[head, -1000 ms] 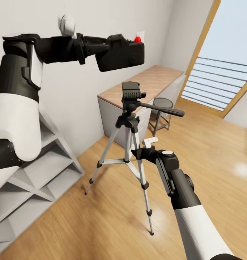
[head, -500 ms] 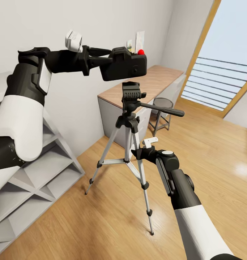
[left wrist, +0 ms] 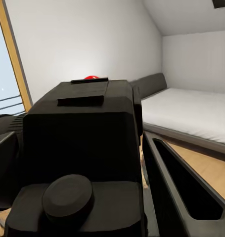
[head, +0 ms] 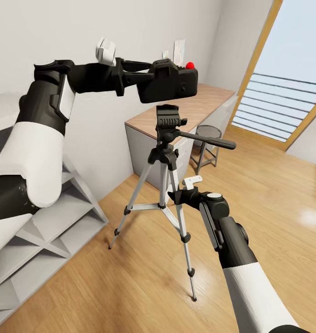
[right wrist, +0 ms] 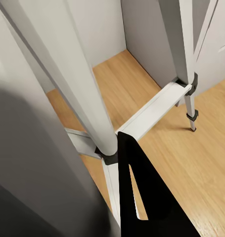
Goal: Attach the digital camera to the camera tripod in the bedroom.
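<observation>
Black digital camera [head: 168,85] clamped in left pincer [head: 146,79], above camera tripod [head: 167,152] head.

1. Head view: bright, even daylight from the tall window [head: 294,69] at far right; the pane is washed out pale.
2. Soft glare patch on the wood floor [head: 315,216], right.
3. Shadows faint and diffuse; walls bow with wide-angle distortion at the edges.
4. Right wrist view: nearest tripod leg [right wrist: 67,94] blurred, dark lower corner.

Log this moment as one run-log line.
phase: mounting | left gripper: holds digital camera above camera tripod head, not seated | right gripper: at tripod leg, grip unclear
</observation>
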